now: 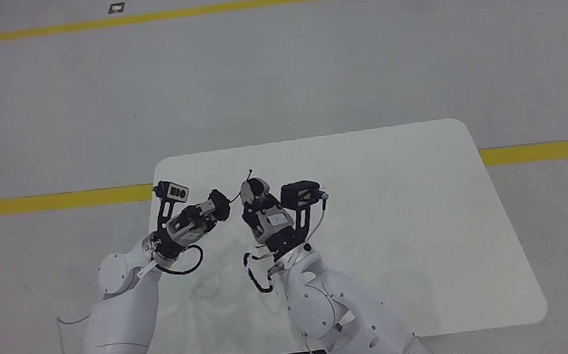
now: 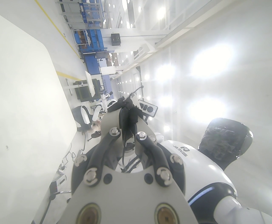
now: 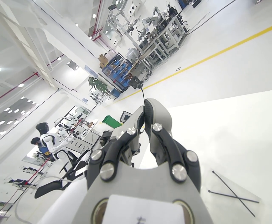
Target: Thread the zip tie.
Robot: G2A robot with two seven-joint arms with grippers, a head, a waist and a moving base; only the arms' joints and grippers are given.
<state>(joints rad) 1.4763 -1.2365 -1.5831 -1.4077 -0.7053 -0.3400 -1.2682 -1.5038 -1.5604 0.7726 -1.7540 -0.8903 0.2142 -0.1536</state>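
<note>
A thin black zip tie (image 1: 248, 177) is held above the white table (image 1: 408, 227) between my two grippers, which are a small gap apart. My left gripper (image 1: 224, 200) is shut on the zip tie's strap; in the left wrist view the strap (image 2: 136, 91) pokes out past the closed fingertips of this gripper (image 2: 127, 110). My right gripper (image 1: 253, 189) is shut on the same tie. In the right wrist view one end of the zip tie (image 3: 142, 94) sticks up out of the pinched pads of that gripper (image 3: 145, 110).
Two spare zip ties (image 3: 233, 195) lie crossed on the table (image 3: 223, 127) near the right arm. The table's right half is bare. Grey floor with yellow lines (image 1: 270, 0) surrounds the table.
</note>
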